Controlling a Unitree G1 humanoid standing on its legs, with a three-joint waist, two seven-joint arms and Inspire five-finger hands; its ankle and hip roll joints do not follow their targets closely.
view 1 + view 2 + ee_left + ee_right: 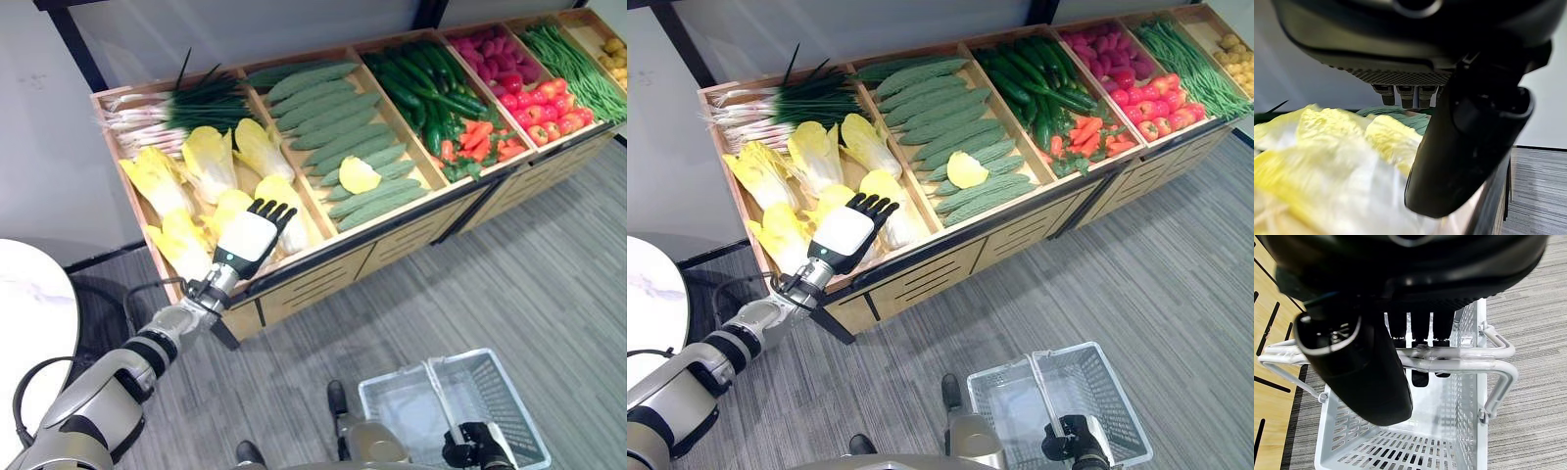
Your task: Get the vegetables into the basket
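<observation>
My left hand [247, 238] reaches out with straight fingers over the cabbages [196, 186] in the leftmost bin of the stand [323, 269], holding nothing, just above the near yellow heads. My right hand [473, 446] is curled round the basket [1087, 387] handle, holding the empty basket low over the floor [549, 294].

A long wooden produce stand [323, 269] runs across the far side, split into compartments. From left to right lie cabbages [211, 162] with spring onions [186, 103] behind them, bitter gourds [338, 132], cucumbers [421, 83] behind carrots [480, 142], then tomatoes [544, 113] and green beans [573, 59]. A plastic basket [490, 377] hangs from my right hand above the floor in front, at right.
</observation>
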